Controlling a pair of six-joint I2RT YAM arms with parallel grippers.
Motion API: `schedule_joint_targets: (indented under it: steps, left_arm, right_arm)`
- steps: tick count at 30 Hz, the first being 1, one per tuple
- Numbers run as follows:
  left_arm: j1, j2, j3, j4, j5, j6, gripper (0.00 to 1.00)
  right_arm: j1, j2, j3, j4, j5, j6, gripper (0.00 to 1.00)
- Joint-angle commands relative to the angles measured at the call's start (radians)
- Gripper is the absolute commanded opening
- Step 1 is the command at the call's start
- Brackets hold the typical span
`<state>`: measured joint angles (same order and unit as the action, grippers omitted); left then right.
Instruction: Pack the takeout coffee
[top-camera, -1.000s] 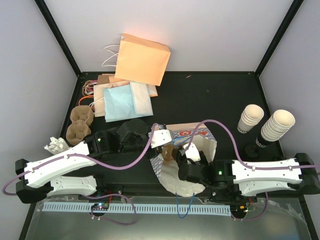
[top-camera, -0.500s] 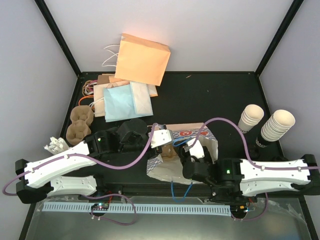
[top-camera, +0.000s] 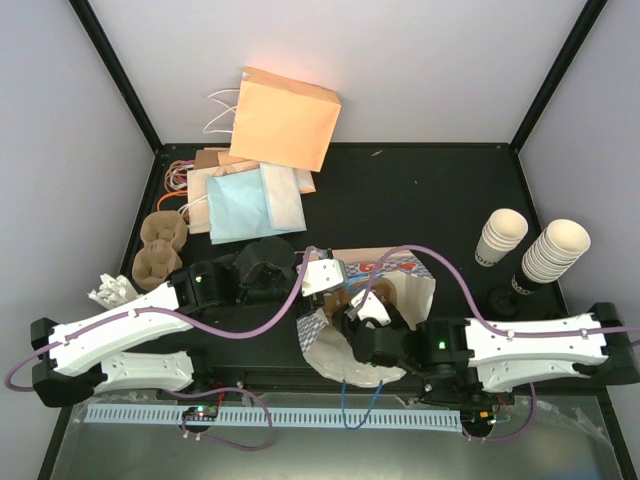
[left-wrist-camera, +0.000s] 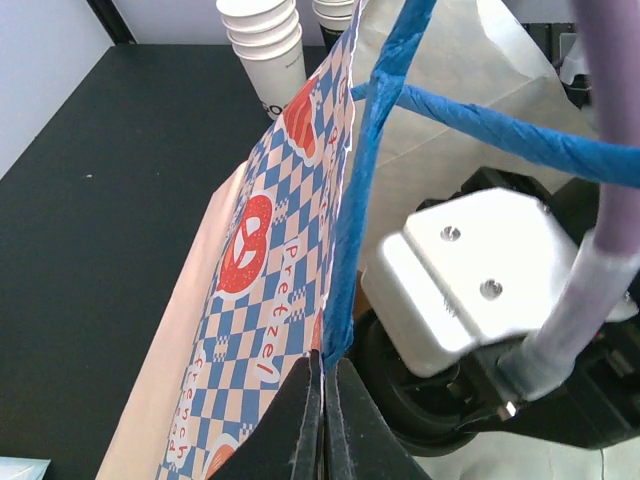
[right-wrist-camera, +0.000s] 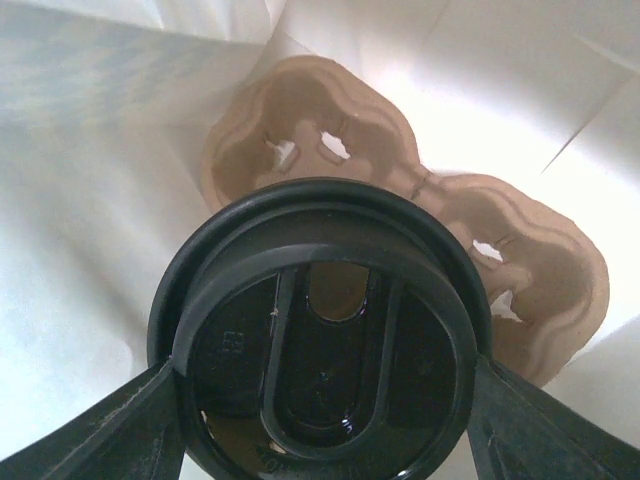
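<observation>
Left gripper (left-wrist-camera: 322, 425): jaws pressed together on the blue handle (left-wrist-camera: 368, 150) of the blue-checked bag (left-wrist-camera: 262, 262), pinching it right at the bag's top edge. The bag sits open on the table (top-camera: 430, 190) near the front edge, between the 2 arms, with its white lining showing.

Right gripper (right-wrist-camera: 325, 425): reached into the bag's mouth, fingers set wide and clamped on either side of the takeout coffee (right-wrist-camera: 322, 330). From the wrist view only its black lid (right-wrist-camera: 420, 240) shows; the cup body below is hidden. The coffee is inside the bag, over a brown pulp carrier (right-wrist-camera: 525, 260) lying against the lining. Cannot tell whether the cup sits in a carrier pocket or hangs just above it.

Right side of table: 2 stacks of cream cups (top-camera: 500, 237), well apart from the bag. Far left corner: flat paper bags (top-camera: 285, 120).
</observation>
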<state>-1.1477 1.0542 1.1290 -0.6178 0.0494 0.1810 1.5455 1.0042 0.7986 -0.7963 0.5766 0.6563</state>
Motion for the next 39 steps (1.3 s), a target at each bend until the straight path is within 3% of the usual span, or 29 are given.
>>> schedule_joint_targets:
  steps: [1,5,13,24,29,39]
  left_arm:
    - [-0.004,-0.002,0.034,0.004,0.004,-0.005,0.02]
    - [-0.004,-0.005,0.033,0.006,0.021,-0.006,0.01]
    - [-0.004,-0.013,0.029,0.014,0.065,-0.011,0.02]
    - [-0.004,0.007,0.031,0.004,0.050,-0.009,0.02]
    - [-0.004,0.011,0.036,-0.001,0.046,-0.009,0.02]
    - [-0.004,0.005,0.034,0.004,0.069,-0.015,0.02]
  right_arm:
    - [0.007,0.076,0.051,-0.101,0.055,0.055,0.40]
    - [0.008,0.135,0.077,-0.168,0.176,0.114,0.41]
    - [0.003,0.156,0.076,-0.114,0.318,0.113,0.41]
    - [-0.036,0.015,0.069,-0.161,0.302,0.153,0.41]
    - [-0.044,0.058,0.098,-0.294,0.275,0.244,0.41]
    - [-0.079,0.182,0.095,-0.303,0.252,0.327,0.41]
